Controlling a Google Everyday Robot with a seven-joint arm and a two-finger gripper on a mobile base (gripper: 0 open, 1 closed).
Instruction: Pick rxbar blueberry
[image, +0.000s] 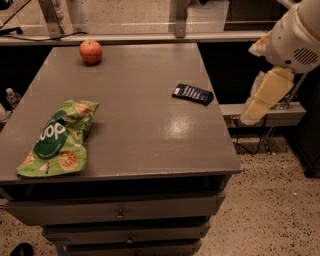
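Note:
The rxbar blueberry (193, 93) is a small flat dark navy wrapper with white lettering. It lies flat near the right edge of the grey table (150, 130). My gripper (260, 100) hangs on the white and cream arm (295, 37) off the table's right side. It is to the right of the bar, apart from it, and holds nothing.
A green chip bag (57, 137) lies at the table's front left. A red-orange apple (91, 51) sits at the back left. Drawers (120, 214) are under the tabletop. A low shelf (270, 112) stands to the right, and a rail (150, 37) runs behind the table.

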